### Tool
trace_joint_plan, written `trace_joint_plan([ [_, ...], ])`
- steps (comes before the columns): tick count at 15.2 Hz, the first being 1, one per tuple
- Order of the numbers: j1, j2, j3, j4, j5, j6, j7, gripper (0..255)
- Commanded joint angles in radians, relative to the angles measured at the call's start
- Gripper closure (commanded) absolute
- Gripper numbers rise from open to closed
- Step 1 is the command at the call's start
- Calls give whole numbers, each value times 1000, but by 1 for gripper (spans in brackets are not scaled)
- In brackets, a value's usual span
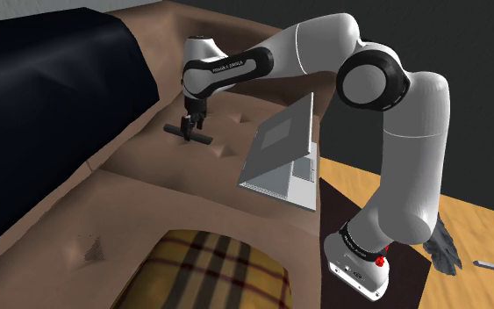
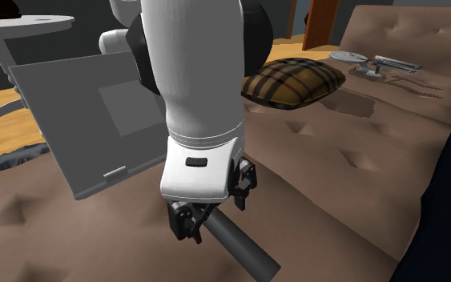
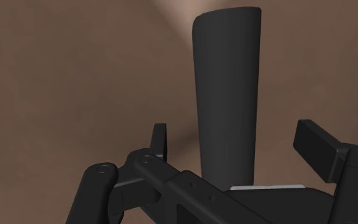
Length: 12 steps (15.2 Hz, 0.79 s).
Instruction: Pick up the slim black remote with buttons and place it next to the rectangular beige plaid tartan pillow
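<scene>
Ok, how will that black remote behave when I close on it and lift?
Probably rigid: the remote is a straight slim bar. Its plain smooth sides could slip between the fingers. It extends well past the open gripper, so an off-centre grip might let it tilt.

On my screen the remote [image 3: 227, 95] looks smooth and matt, a plain charcoal with no gloss; I would guess plastic but cannot be sure. The couch seat [image 1: 148, 176] is matt brown upholstery, soft-looking and dimpled with tufts. The plaid pillow [image 1: 214, 272] reads as cloth, tan crossed with dark and reddish stripes. The laptop [image 1: 280, 149] is a flat matt grey, and I cannot tell its material. The arm [image 1: 411, 132] has glossy white shells, while the gripper [image 3: 238, 145] is dull black. The floor [image 1: 473, 228] shows warm wood grain. The navy cover [image 1: 52, 79] has a faint satin sheen.
</scene>
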Motion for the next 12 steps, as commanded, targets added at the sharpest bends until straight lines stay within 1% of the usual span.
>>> trace_joint_plan([
  [1,0,1,0,1,0,1,0,0],
  [5,0,1,0,1,0,1,0,0],
  [6,0,1,0,1,0,1,0,255],
  [12,-1,0,0,-2,0,2,-1,255],
])
